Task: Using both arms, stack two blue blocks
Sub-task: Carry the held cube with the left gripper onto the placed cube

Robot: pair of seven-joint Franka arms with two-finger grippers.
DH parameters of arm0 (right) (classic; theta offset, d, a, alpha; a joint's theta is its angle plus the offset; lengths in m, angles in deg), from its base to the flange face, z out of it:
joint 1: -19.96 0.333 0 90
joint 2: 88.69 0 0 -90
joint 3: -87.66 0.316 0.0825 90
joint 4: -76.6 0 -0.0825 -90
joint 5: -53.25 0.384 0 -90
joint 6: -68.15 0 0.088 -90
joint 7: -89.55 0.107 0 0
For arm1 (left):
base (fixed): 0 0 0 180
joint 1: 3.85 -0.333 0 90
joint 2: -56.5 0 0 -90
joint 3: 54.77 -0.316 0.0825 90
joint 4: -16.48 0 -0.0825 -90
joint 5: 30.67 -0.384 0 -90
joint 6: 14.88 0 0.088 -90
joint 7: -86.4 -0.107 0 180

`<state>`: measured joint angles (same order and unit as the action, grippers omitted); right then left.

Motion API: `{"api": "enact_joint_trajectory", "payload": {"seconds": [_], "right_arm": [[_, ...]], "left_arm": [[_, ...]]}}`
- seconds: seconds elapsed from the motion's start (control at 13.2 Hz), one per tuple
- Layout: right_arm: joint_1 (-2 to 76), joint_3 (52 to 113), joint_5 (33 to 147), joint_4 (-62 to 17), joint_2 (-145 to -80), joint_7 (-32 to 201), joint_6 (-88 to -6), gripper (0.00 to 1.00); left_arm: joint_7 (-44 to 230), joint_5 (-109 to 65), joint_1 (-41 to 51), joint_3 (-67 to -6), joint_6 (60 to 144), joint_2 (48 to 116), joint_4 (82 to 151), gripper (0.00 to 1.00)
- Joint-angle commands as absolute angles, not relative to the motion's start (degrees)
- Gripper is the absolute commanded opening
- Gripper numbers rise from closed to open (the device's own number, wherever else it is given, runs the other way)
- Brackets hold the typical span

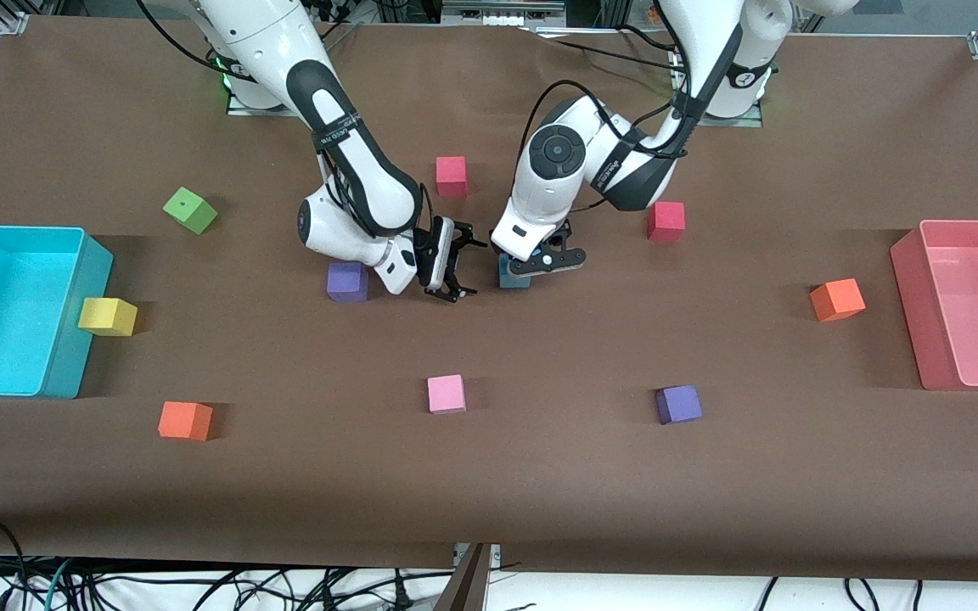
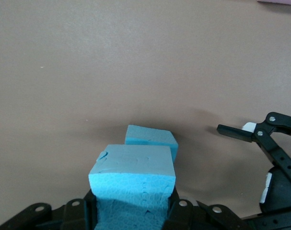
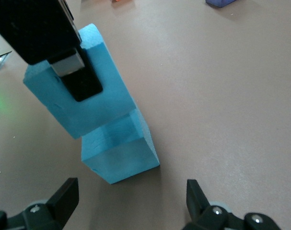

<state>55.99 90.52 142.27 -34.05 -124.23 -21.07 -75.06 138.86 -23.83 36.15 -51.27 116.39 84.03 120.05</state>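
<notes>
White jointed arms (image 1: 353,170), black joint sections, black cables, black end effectors (image 1: 452,260)

No text, label, brand or number can be read; small print is seen on the right arm (image 1: 345,161) strap, but it cannot be made out.

The front view looks down from high above the table's (image 1: 489,492) near edge, facing the arm bases along the upper edge, and takes in the tabletop end to end. The left wrist view sits close over the blue block (image 2: 132,175) pinched in the left gripper (image 2: 132,211), looking down past it at the lower blue block (image 2: 151,139). The right wrist view looks steeply down from just beside them. All three share these mid-table blocks.
</notes>
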Motion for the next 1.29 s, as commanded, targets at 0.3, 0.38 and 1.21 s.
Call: {"api": "enact_joint_trajectory", "payload": {"seconds": [0.3, 0.38, 1.21], "right_arm": [[55.3, 90.8, 143.6, -34.1, -124.1, -22.8, -74.2, 0.99], [55.3, 90.8, 143.7, -34.1, -124.1, -22.8, -74.2, 0.99], [55.3, 90.9, 143.6, -34.1, -124.1, -22.8, -74.2, 0.99]], "left_arm": [[141.2, -23.6, 38.2, -52.3, 116.6, 87.2, 116.9, 0.00], [141.3, -23.6, 38.2, -52.3, 116.7, 87.4, 117.0, 0.00], [140.7, -23.6, 37.3, -52.8, 117.0, 84.6, 117.0, 1.00]]}}
